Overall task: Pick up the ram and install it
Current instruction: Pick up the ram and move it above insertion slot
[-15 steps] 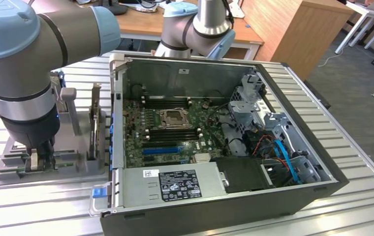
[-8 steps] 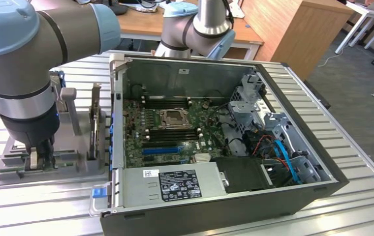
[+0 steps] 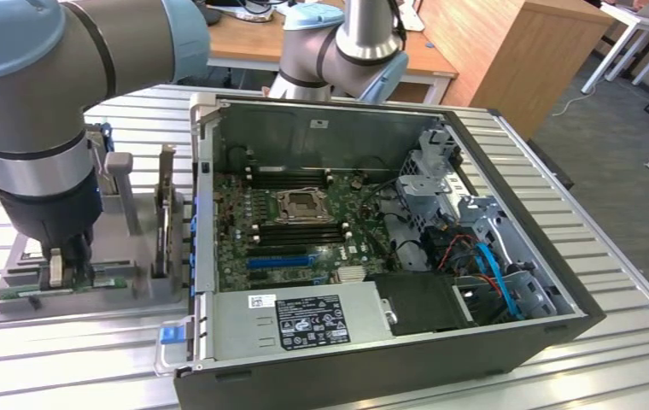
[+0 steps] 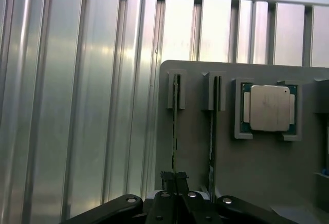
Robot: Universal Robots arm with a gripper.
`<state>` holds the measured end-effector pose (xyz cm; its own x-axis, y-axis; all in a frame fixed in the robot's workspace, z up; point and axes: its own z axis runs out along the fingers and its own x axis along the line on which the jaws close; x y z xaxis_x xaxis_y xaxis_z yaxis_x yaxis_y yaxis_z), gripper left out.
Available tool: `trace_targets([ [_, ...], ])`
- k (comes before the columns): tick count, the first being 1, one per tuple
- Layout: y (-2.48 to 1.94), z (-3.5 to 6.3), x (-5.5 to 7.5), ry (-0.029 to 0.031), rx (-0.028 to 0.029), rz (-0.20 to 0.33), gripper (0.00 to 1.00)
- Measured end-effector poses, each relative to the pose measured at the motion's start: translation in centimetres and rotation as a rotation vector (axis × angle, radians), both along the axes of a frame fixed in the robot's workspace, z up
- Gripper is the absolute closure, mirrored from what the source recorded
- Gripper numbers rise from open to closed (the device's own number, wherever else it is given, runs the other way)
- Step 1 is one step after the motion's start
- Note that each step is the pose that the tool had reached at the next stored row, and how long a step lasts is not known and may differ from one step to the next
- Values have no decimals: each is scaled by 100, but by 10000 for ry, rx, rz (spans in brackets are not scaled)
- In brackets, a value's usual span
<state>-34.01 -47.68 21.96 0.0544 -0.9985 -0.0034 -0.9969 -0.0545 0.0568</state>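
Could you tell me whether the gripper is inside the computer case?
No, the gripper is down at the gray holder tray outside the computer case.

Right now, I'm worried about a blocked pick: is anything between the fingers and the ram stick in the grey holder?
Nothing visible does. The gripper has its fingers shut on the thin green ram stick, standing on edge in the grey plastic holder; the second thin stick stands apart in the neighbouring slot.
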Motion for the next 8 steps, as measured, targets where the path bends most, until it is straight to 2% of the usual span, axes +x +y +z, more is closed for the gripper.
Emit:
trace_targets([
  [8, 0, 255, 7, -1, 0, 0, 88],
])
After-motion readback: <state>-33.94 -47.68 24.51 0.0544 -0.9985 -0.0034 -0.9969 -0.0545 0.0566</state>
